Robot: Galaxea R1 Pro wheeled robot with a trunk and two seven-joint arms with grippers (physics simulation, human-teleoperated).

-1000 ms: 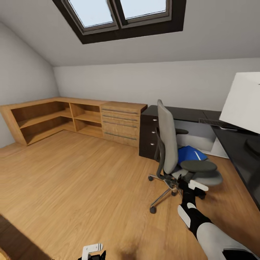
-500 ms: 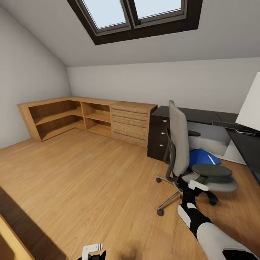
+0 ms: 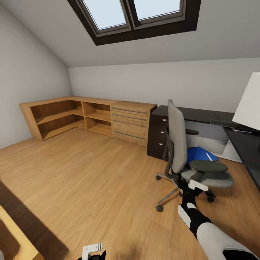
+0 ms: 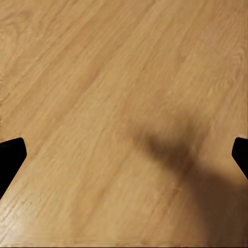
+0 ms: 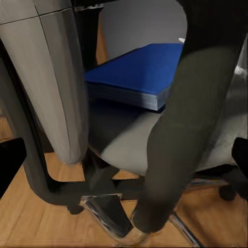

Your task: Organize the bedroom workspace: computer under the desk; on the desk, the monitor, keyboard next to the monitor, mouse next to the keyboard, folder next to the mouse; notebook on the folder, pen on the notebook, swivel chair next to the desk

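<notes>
The grey swivel chair [image 3: 178,139] stands on the floor in front of the black desk [image 3: 196,113], its side turned to me. The blue folder [image 3: 199,155] lies on its seat with a thin light pen [image 3: 208,156] on top. The monitor [image 3: 250,103] shows its white back at the right edge, and the keyboard [image 3: 231,125] lies beside it. My right gripper [image 3: 196,186] is open, low beside the chair's black armrest [image 5: 181,129], and faces the folder [image 5: 137,72]. My left gripper [image 4: 124,160] is open over bare floor. Mouse, notebook and computer are out of view.
A black drawer unit [image 3: 158,133] ends the desk on the left. A light wooden dresser and corner shelves [image 3: 90,115] line the far wall. A light wooden bed edge [image 3: 25,224] crosses the lower left corner. The chair's chrome base [image 3: 169,195] spreads over the plank floor.
The whole view has swung left and then slightly back, so the camera moved. Both arms keep their places in the picture and both grippers stay open.
</notes>
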